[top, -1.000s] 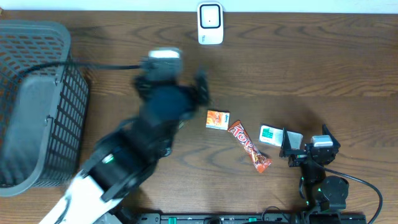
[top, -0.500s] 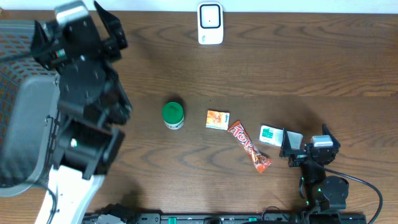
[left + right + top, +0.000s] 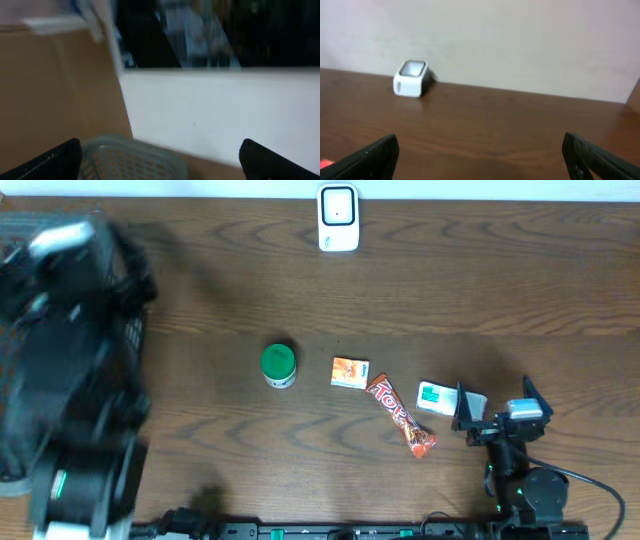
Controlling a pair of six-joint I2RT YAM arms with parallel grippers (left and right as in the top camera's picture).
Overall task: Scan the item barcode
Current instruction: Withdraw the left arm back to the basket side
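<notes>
Presently my left gripper (image 3: 160,159) and right gripper (image 3: 497,410) gape empty; the candy bar (image 3: 401,416) looks light, crinkly, slippery, so I'd pinch across its middle, barcode exposed.

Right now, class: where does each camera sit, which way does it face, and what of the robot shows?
Overhead: above the table, facing straight down; blurred left arm, right gripper.
Left wrist: by the basket, facing a wall; left fingertips.
Right wrist: low over the table, facing the scanner; right fingertips.
Shared: overhead and right wrist both show the scanner; overhead and left wrist the basket.
</notes>
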